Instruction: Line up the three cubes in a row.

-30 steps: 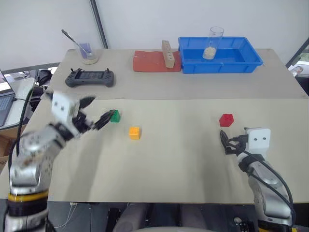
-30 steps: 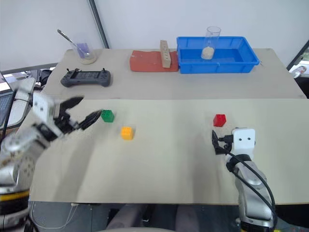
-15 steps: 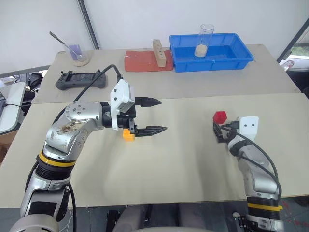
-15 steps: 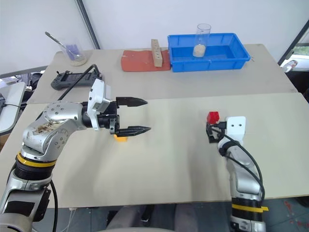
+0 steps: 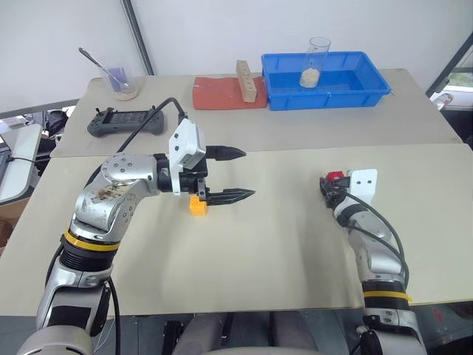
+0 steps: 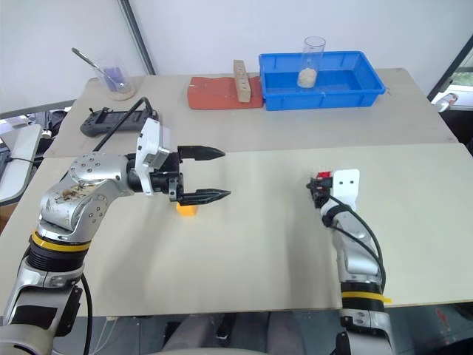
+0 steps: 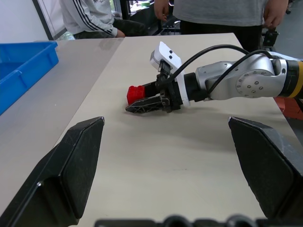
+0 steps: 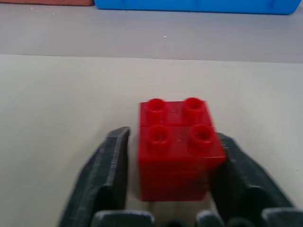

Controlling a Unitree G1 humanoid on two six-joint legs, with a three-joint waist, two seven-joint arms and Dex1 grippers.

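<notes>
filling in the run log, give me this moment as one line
right gripper: around red cube | left gripper: open, above yellow-orange cube | red cube on table

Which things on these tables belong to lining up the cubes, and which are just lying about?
Part of the job:
- red cube, between the right hand's fingers
- yellow-orange cube, under the open left hand

Just lying about:
- blue tray with a clear glass standing in it
- red mat
- tall wooden block
- black controller
- small cup with a spoon
</notes>
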